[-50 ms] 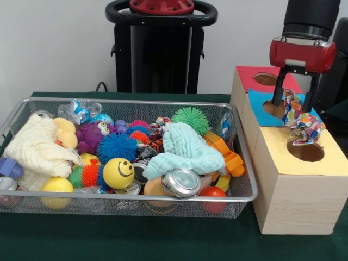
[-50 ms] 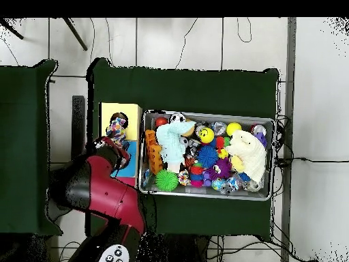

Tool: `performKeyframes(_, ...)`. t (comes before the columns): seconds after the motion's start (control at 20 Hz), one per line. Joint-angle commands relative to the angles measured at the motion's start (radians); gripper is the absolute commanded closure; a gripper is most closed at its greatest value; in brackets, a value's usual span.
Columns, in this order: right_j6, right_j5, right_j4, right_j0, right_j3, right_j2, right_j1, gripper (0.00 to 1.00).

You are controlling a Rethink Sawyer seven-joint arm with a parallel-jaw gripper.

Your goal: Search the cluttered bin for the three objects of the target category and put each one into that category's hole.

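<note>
Between the fingers of your red-and-black gripper (image 1: 296,103), wide open, the multicoloured patterned cloth (image 1: 300,122) lay on the box at twelve o'clock of the yellow section's round hole (image 1: 305,151), lined up to drop in.

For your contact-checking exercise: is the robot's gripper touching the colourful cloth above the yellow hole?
Touching. In the front view the gripper has its two fingers on either side of the colourful cloth, which lies on the box at the yellow hole's edge.

From above I see the wire bin (image 2: 272,157) crammed with toys on the green bench (image 2: 184,89). My red arm (image 2: 102,191) reaches over the box (image 2: 109,112), a multicoloured cloth (image 2: 118,126) lying at its yellow hole.
</note>
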Motion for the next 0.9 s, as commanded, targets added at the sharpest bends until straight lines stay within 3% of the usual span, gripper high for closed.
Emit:
performKeyframes(0.05,0.162,0.152,-0.009,0.011,-0.061,-0.011,0.028,0.0)
performKeyframes(0.2,0.183,0.174,0.001,0.04,-0.075,-0.05,0.047,0.0)
performKeyframes(0.25,0.185,0.174,-0.001,0.034,-0.071,-0.04,0.042,1.0)
performKeyframes(0.9,0.178,0.167,-0.013,0.024,-0.058,-0.014,0.023,1.0)
